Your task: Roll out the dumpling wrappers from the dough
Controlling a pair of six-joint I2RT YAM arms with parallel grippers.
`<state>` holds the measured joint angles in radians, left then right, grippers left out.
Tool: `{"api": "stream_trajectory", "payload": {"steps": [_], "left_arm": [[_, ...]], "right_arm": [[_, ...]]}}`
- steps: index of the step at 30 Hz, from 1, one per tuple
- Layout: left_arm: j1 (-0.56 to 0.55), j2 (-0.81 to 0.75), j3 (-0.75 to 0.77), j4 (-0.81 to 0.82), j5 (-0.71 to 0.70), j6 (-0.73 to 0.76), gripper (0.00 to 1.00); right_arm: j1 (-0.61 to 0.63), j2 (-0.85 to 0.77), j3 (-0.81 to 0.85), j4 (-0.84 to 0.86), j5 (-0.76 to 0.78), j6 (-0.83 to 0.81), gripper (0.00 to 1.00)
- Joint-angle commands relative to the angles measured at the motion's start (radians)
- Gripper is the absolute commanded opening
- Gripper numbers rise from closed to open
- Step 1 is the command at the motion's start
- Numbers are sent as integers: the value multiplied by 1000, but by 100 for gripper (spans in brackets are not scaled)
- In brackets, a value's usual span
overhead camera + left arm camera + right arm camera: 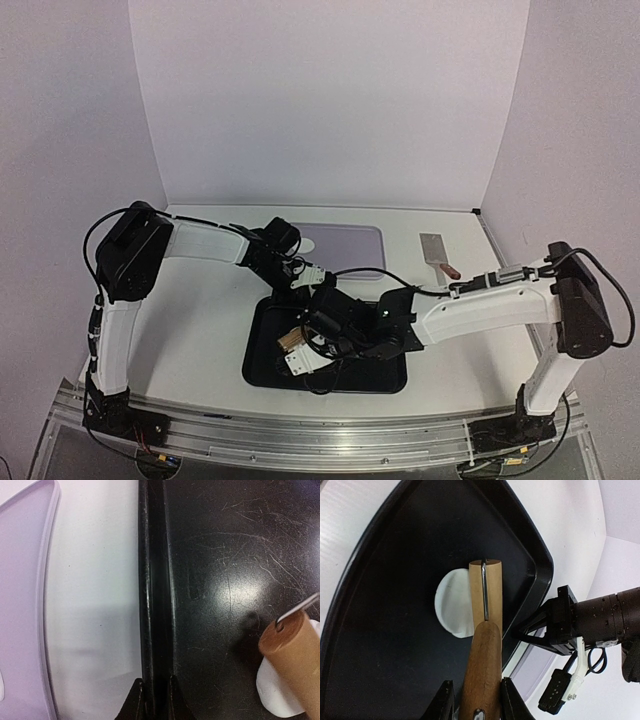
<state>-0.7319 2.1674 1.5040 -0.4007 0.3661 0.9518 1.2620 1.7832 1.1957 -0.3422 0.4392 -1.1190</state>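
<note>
Right hand (478, 700) holds one roller (486, 592) over one wrapper (451, 602) (black tray (380, 610)).

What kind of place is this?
Probably a robot test booth staged for dough work: plain white screen walls, a metal mounting rail, a black tray with a rolling pin.

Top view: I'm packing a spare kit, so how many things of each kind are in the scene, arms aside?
Black tray: 1
Purple mat: 1
Metal scraper: 1
Wooden roller: 1
White dough disc: 2
Total: 6.
</note>
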Motion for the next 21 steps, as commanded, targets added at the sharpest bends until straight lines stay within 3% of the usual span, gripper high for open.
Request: {"api": "stream_trajectory", "payload": {"steps": [1,8,17,21], "left_arm": [[-9,46,-14,-5,-68,95,0],[-5,32,-44,9,-62,96,0],[-5,30,-39,8,-73,101,0],[-4,25,-38,8,-69,103,0]], "right_arm": [[-7,127,-5,-155,-105,-5,0],[3,12,-143,-219,-112,120,0],[-25,150,-5,-220,-136,60,0],[-14,79,-83,-238,-129,92,0]]}}
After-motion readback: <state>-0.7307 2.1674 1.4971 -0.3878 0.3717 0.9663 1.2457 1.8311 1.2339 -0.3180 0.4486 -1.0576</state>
